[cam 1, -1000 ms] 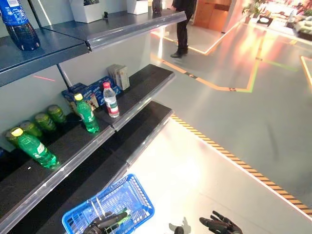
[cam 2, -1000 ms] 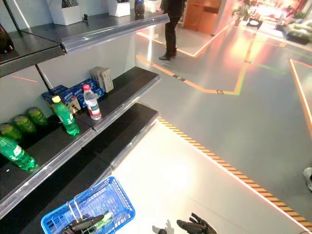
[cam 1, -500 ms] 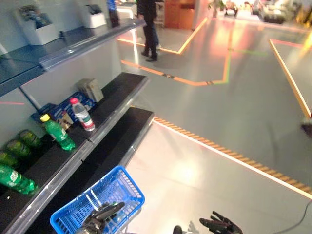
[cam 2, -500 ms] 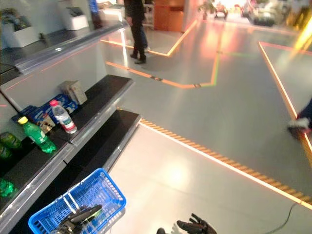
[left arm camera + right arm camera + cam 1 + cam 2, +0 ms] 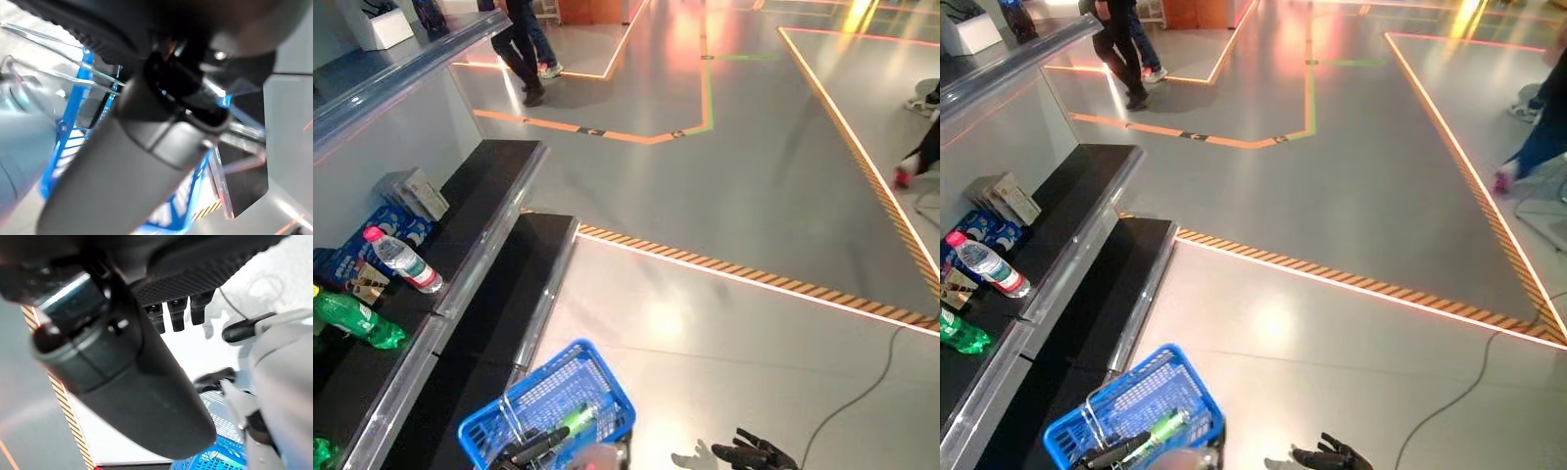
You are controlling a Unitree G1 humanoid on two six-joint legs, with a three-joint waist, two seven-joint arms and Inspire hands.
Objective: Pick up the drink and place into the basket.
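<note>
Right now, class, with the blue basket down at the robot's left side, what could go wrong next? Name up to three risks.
1. The green bottle lies on its side in the blue basket beside the left hand; a tilt might roll it out.
2. The basket is close to the lower shelf, so a swing could knock it.
3. A person walks ahead and may cross the robot's way.

The right hand hangs open, idle.

Open floor (image 5: 724, 323) fills the centre and right of the frame. Stepped black shelves (image 5: 489, 294) wall the left; the blue basket (image 5: 553, 397) stands at lower left.
</note>
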